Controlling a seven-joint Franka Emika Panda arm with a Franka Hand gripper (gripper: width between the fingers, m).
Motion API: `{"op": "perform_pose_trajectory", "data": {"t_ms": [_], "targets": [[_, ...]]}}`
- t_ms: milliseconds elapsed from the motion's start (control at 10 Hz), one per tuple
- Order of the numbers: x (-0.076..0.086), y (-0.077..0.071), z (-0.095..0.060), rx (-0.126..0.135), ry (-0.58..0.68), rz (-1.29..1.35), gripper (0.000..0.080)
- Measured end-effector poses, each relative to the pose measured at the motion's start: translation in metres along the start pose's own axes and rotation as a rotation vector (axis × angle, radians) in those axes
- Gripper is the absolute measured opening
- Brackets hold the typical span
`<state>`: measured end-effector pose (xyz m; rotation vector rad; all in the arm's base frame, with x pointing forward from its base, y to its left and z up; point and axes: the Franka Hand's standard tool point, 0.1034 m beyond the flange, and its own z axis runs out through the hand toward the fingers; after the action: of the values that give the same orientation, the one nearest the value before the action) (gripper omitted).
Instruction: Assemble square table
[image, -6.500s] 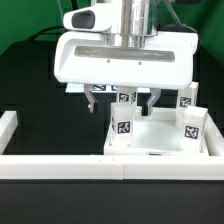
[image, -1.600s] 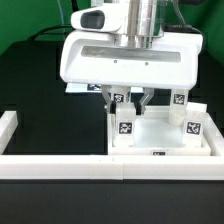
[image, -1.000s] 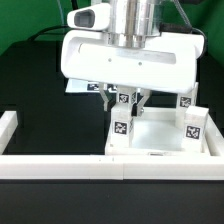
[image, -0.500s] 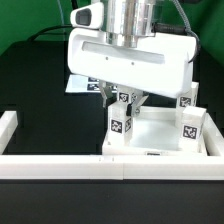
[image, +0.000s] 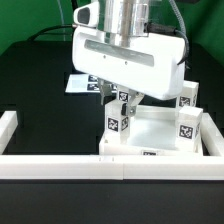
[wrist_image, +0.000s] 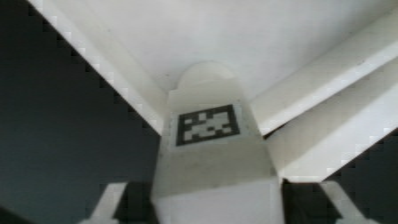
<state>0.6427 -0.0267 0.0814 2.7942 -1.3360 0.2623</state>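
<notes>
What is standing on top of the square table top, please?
On the table top, tagged white legs stand upright at its corners: one front leg, another. The gripper covers the rear ones partly.

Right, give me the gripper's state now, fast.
Gripper: fingers on either side of a tagged table leg; whether they actually clamp it cannot be told.

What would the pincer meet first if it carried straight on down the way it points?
The pincer points down over a tagged white leg standing between its fingers; going on, it would likely slide down that leg onto the tabletop, though depth is unclear.
</notes>
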Motion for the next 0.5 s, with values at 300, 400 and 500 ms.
{"op": "perform_pose_trajectory", "data": {"t_ms": [300,400,500], "targets": [[0.002,-0.003,-0.006,0.010,0.004,-0.023,0.0625],[0.003,-0.006,-0.011,0.019,0.005,-0.025,0.0625],[0.001,-0.010,-0.020,0.026,-0.001,-0.027,0.0645]]}}
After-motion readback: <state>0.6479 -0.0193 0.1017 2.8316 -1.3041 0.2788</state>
